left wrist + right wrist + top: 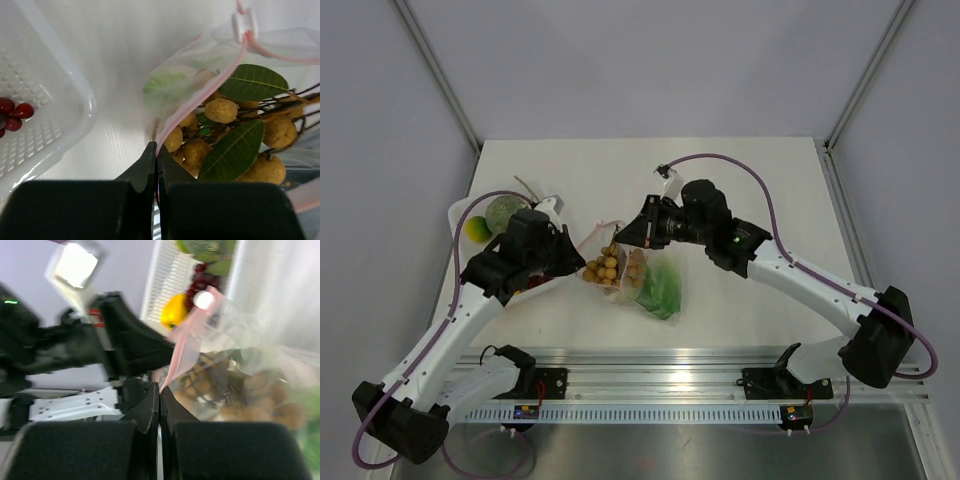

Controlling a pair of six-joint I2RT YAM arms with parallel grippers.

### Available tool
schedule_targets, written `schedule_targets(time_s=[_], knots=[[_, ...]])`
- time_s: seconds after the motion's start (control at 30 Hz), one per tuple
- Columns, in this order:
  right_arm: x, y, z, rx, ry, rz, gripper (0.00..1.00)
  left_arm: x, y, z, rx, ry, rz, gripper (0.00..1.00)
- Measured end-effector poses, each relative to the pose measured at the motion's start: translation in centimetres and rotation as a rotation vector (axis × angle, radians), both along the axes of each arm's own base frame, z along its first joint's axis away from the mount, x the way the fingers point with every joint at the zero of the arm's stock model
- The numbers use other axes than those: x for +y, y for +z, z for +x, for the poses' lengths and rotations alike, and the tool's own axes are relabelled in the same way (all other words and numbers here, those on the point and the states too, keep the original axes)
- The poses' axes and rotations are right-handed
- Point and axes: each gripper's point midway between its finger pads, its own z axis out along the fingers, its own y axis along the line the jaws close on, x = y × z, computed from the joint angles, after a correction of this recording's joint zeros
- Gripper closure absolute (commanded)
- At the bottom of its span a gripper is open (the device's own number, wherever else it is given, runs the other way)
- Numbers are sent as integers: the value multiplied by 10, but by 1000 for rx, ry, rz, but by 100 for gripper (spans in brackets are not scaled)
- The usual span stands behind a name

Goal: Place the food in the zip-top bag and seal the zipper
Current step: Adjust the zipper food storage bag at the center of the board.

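Note:
The clear zip-top bag (625, 272) lies mid-table between both arms. It holds the bunch of tan-brown balls (605, 268) with dark green leaves (252, 82) and the green lettuce (663, 288). My left gripper (577, 262) is shut on the pink-red zipper strip (200, 95) at the bag's left end (156, 149). My right gripper (624, 238) is shut on the same strip (182, 347) from the far side (160, 389). The white slider (243, 22) sits on the strip, also seen in the right wrist view (204, 300). The mouth gapes open.
A white perforated tray (460, 215) stands left of the bag. It holds the pale green vegetable (502, 212), the yellow piece (473, 230) and dark red grapes (12, 111). A metal rail (670, 385) runs along the near edge.

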Motion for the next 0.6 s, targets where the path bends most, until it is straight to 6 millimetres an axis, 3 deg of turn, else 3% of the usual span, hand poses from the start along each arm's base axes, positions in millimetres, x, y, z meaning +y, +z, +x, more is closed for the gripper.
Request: schedule_targets(time_s=[0.07,0.13,0.23,0.3,0.37,0.43,0.5,0.6], knots=[[-12,-3,11,-3,-38,-47,100,-8,19,4,-5,-19,-33,100],[-32,5,33,-16,-108,-100,100,-19,46,12,-39,-41,-79,100],[-56,51,56,-104,-192,-136,100,-38,104,25,-134,-80,-175,100],[-64,86,55,-186,-207,-117,100,-45,135,30,-203,-97,-234,100],[-71,104,47,-240,-208,-106,100,-53,152,34,-251,-113,-283,100],[-81,98,43,-253,-227,-138,100,-59,148,40,-246,-122,-305,100],[-90,71,50,-226,-259,-217,100,-68,125,50,-196,-127,-300,100],[-103,15,74,-146,-314,-408,100,-78,65,65,-37,-115,-243,100]])
